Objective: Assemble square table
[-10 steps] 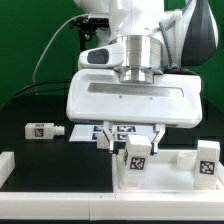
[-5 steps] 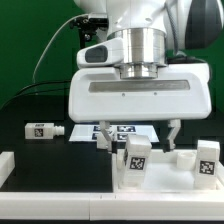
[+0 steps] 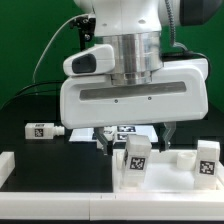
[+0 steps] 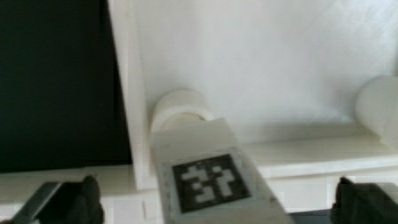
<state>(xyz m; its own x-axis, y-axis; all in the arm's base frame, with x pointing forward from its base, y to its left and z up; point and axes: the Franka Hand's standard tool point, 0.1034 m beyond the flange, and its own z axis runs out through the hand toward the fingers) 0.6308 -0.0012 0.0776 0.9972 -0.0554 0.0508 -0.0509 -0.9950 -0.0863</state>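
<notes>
- Found the end effector [image 4: 217, 203] spread wide and empty, with one fingertip [image 4: 71, 203] on either side of a tagged leg [image 4: 210, 165] and touching neither face.
- Placed that leg directly below the end effector, between the jaws, standing on the white square top [image 3: 168, 177] close to its raised rim.
- Judged its long axis upright, pointing back toward the wrist, so a straight descent and a closing of the jaws would take it across its width.
- Could not tell whether the leg was screwed home or merely resting in its socket.
- Noted a second tagged leg [image 3: 207, 158] upright on the top toward the exterior view's right, and a third leg [image 3: 43, 130] lying on the black tabletop [image 3: 30, 155], well apart at the exterior view's left.
- Glimpsed the marker board [image 3: 125, 130] behind, mostly in view below the wrist.
</notes>
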